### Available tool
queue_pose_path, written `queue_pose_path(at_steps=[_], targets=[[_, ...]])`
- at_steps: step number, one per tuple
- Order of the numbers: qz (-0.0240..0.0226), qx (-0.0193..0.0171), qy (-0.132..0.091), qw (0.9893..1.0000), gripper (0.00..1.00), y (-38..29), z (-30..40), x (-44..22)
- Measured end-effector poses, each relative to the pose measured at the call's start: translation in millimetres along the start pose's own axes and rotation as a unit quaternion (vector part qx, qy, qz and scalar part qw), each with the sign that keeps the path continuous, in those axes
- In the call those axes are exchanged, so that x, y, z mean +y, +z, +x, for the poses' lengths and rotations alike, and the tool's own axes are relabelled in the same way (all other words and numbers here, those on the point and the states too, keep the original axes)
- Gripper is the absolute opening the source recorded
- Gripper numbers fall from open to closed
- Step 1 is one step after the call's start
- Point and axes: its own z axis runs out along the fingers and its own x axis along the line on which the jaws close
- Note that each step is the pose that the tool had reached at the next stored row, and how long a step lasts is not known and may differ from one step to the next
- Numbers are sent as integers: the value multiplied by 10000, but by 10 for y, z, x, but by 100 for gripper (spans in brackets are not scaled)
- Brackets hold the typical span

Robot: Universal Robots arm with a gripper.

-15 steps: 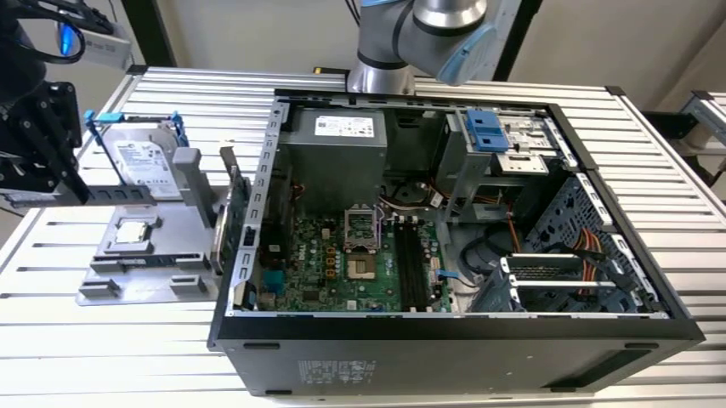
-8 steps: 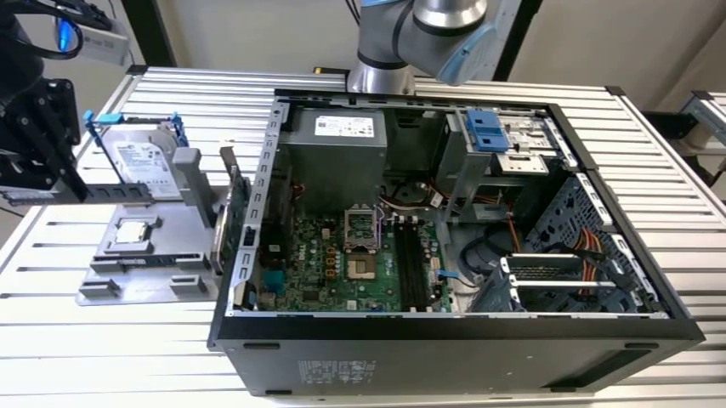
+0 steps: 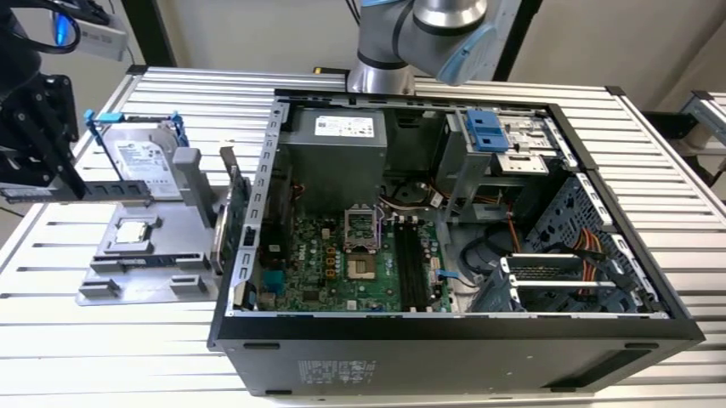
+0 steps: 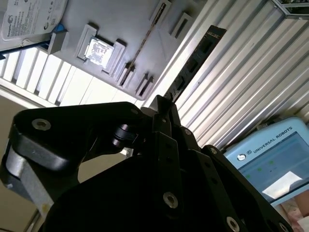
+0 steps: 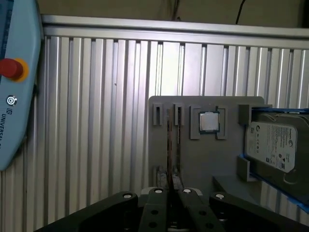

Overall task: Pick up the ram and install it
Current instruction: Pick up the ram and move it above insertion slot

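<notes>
At the exterior view's left, above the grey holder point(image 3: 142, 285) on the slatted desk point(image 3: 114, 357), the hand point(image 3: 46, 183) is clenched on the ram point(image 3: 97, 191), and the stick juts out roughly level toward that view's right. In the first wrist view the ram shows edge-on between the closed fingers point(image 5: 157, 208), over the holder's slots. A square CPU chip point(image 3: 134, 229) lies in the holder, near a hard drive point(image 3: 148, 166). Right of the holder stands the open computer case point(image 3: 454, 344), its memory slots point(image 3: 411, 268) well apart from the ram.
</notes>
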Motion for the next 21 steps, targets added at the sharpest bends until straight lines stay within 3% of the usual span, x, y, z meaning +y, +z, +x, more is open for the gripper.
queue_pose_path(at_steps=[21], targets=[[2, -1, 4, 10000, 0, -73, 0, 1]])
